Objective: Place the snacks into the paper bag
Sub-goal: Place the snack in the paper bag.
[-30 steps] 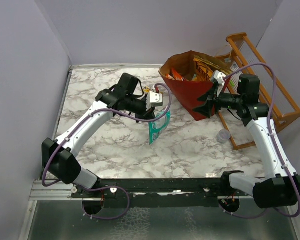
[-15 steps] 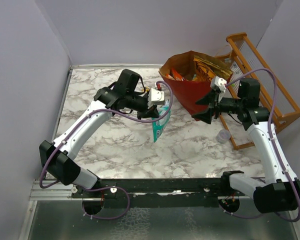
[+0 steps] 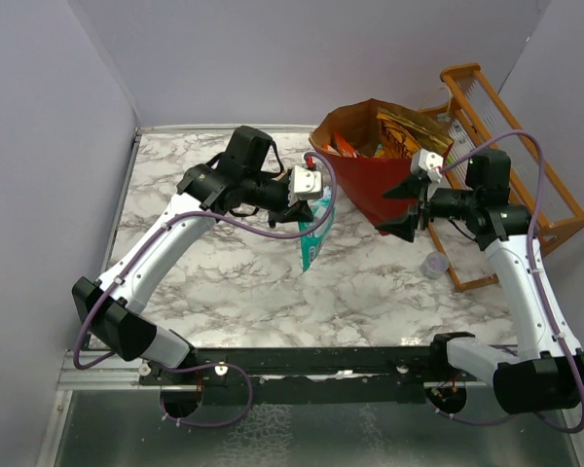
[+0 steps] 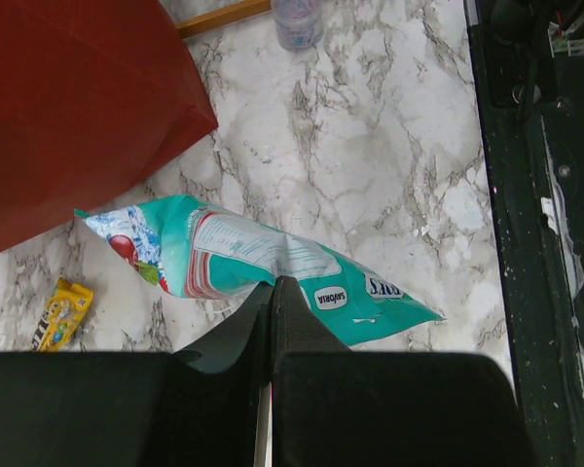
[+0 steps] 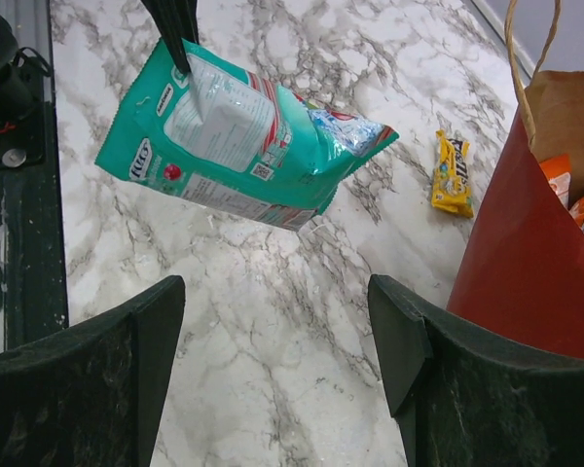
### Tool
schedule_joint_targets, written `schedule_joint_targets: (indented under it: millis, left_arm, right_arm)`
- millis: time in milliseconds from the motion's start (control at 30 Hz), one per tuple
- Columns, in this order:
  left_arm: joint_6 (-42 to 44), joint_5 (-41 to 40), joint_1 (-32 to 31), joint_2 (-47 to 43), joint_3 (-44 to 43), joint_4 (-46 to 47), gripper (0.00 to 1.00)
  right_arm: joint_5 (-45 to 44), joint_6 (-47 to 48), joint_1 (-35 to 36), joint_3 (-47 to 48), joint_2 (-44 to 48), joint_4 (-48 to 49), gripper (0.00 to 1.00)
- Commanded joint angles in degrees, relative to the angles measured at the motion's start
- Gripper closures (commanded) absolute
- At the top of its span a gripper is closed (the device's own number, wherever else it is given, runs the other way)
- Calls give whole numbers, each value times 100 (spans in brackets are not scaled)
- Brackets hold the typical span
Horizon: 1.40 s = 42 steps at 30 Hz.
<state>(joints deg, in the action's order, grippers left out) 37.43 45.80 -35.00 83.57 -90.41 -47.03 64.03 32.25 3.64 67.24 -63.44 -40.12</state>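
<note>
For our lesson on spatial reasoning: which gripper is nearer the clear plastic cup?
Right. The right gripper hovers open just up-table of the cup; the left gripper, shut on the teal packet, is well off to its left.

walls (image 3: pixel 273 58): plain pale lavender, three sides | bench (image 3: pixel 370 292): white-grey marble top | wooden rack (image 3: pixel 565 232): orange, far right by wall | light: even, soft
</note>
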Motion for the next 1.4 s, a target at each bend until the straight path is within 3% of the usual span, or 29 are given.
schedule_joint_targets:
  millis: [0,267,567,867,1100,1233,1367]
  left_arm:
    - [133,322,-33,-137,-218,17,100]
    - [6,767,-43,-180,-310,-40,100]
    - [-295,1167,-42,-79,-381,134,100]
    - [731,923,-138,45,-459,-461,100]
    - [1022,984,-186,83,-425,-617,100]
    - [1063,966,-193,127,-438,-641,100]
    - [1070,966,-192,145,-460,-651,100]
  right_arm:
    - [-27,492,14,254,-144,-268,24]
    - [171,384,251,360,-480,-102,24]
    - [117,341,1197,875,-848,-57,24]
    - [195,663,1998,1391,-1515,-369,25]
    - [739,651,2171,1370,-1878,-300,27]
    - [1009,642,2231,1239,-1958,-262,33]
    - [1020,686,2264,1065,-2016,-238,47]
